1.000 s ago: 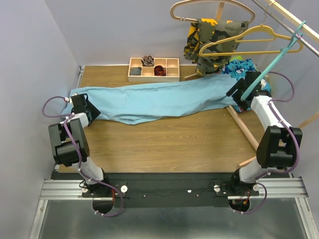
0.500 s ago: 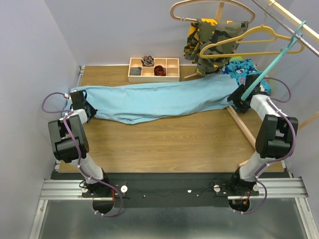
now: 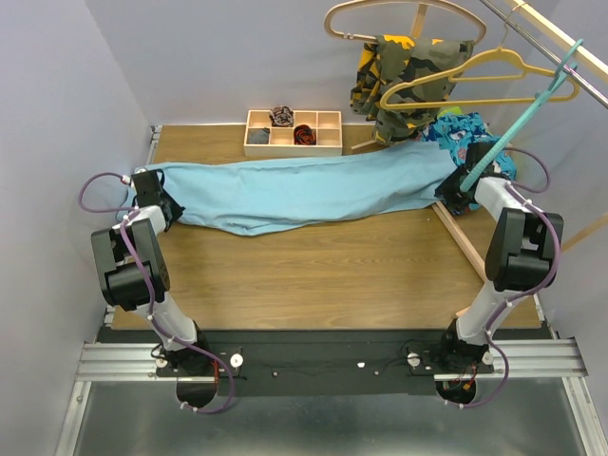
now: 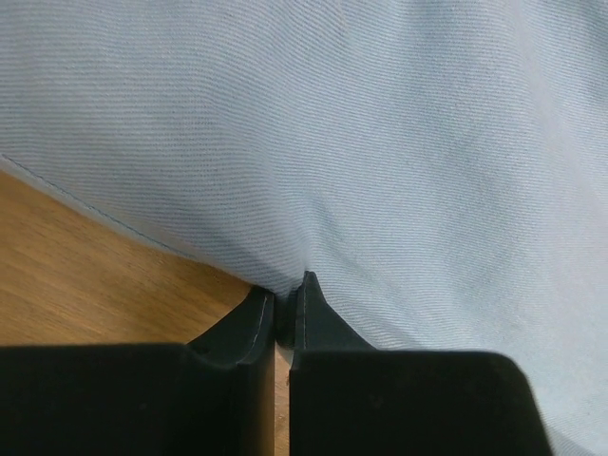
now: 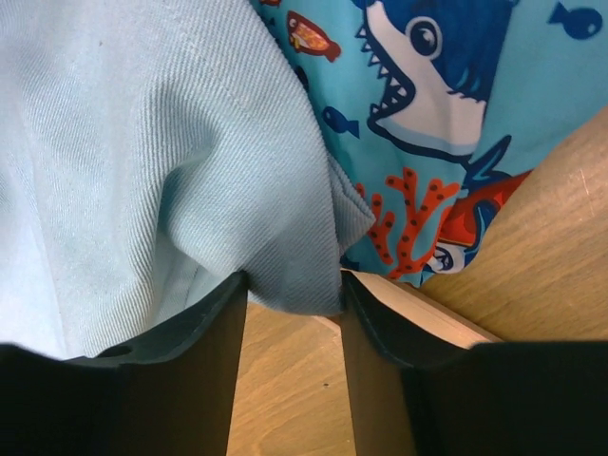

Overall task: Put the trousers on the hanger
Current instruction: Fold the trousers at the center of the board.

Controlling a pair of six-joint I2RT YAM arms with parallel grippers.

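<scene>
The light sky-blue trousers point(image 3: 304, 190) lie stretched left to right across the wooden table point(image 3: 313, 275). My left gripper point(image 3: 160, 198) is at their left end; in the left wrist view it point(image 4: 282, 290) is shut on the trousers' point(image 4: 380, 142) edge. My right gripper point(image 3: 458, 190) is at their right end. In the right wrist view it point(image 5: 294, 285) stands open, and a fold of the trousers point(image 5: 142, 142) fills the gap between its fingers. The teal hanger point(image 3: 522, 109) hangs slanted from the rail, just above the right gripper.
A shark-print cloth point(image 5: 446, 76) lies right behind the trousers' right end. A camouflage garment point(image 3: 408, 71), a yellow hanger point(image 3: 475, 81) and a pale wooden hanger point(image 3: 399, 14) hang at the back right. A compartment tray point(image 3: 293, 133) stands at the back. A wooden slat point(image 3: 465, 247) borders the right side.
My left gripper has shut on the trousers' left edge and shifted slightly back. My right gripper has moved in onto the right end, and its jaws have narrowed round the fold.
</scene>
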